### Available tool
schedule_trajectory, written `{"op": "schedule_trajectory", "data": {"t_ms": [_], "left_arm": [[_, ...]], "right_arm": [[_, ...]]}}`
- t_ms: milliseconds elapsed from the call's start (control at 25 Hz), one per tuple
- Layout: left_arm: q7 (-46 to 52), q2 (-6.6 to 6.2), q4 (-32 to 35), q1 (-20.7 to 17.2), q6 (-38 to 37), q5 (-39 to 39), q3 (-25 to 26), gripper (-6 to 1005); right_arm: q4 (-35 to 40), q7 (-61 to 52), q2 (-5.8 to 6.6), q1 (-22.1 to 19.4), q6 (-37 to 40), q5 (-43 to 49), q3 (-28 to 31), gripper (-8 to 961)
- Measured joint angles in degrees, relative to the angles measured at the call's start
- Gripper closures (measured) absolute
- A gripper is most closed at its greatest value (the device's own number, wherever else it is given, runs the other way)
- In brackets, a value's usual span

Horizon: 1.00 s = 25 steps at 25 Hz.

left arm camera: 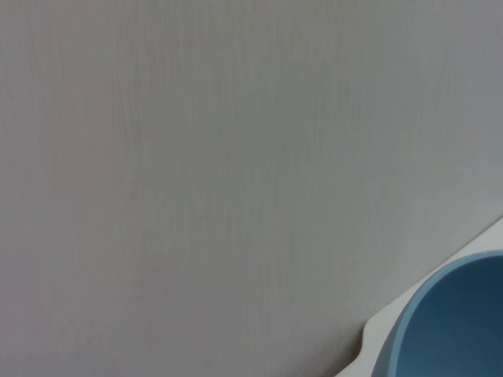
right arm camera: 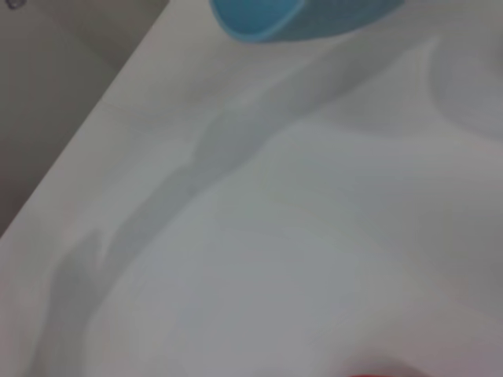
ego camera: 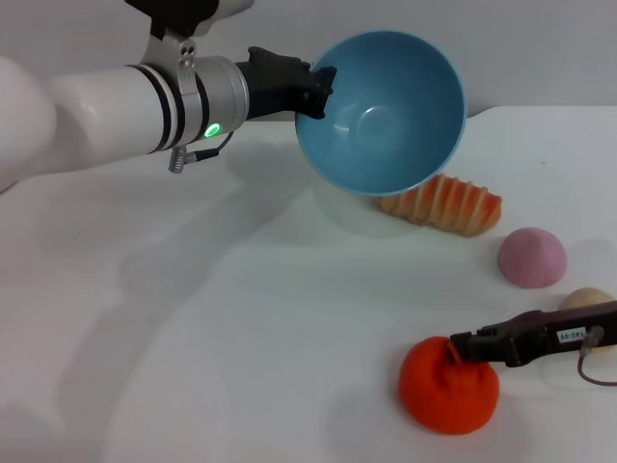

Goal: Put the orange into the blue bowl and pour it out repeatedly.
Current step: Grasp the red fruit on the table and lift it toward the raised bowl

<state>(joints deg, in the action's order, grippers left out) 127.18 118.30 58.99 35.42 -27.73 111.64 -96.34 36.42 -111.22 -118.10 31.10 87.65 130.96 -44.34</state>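
Observation:
My left gripper (ego camera: 318, 92) is shut on the rim of the blue bowl (ego camera: 381, 111) and holds it raised above the table, tipped on its side with the empty inside facing me. The bowl's rim also shows in the left wrist view (left arm camera: 456, 322) and in the right wrist view (right arm camera: 267, 20). The orange (ego camera: 448, 391) lies on the white table at the front right, outside the bowl. My right gripper (ego camera: 461, 347) reaches in from the right and its tip touches the top of the orange. A red-orange sliver of the orange (right arm camera: 385, 374) shows in the right wrist view.
A striped orange bread loaf (ego camera: 443, 204) lies under and behind the bowl. A pink ball (ego camera: 531, 257) sits to its right, and a pale beige round thing (ego camera: 588, 299) lies at the right edge behind my right gripper. The table's back edge runs behind the bowl.

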Motion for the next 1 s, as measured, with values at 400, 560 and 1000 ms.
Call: {"op": "schedule_trajectory", "data": {"t_ms": [400,560,1000], "left_arm": [[0.0,-0.16,0.0,0.0,0.5,0.0,-0.6,1000],[0.0,-0.17,0.0,-0.1,0.5,0.0,-0.6,1000],[0.7,-0.35,-0.7,0.7,-3.9,4.0,0.3,1001]], "right_arm": [[0.3,7.3,1.15,-0.4,3.5,-9.3,0.1,930],[0.6,7.5,1.4,-0.2,4.0,-9.5,0.1,949],[12.6,7.0,1.2,-3.6,13.1,-19.5,0.5,952]]}}
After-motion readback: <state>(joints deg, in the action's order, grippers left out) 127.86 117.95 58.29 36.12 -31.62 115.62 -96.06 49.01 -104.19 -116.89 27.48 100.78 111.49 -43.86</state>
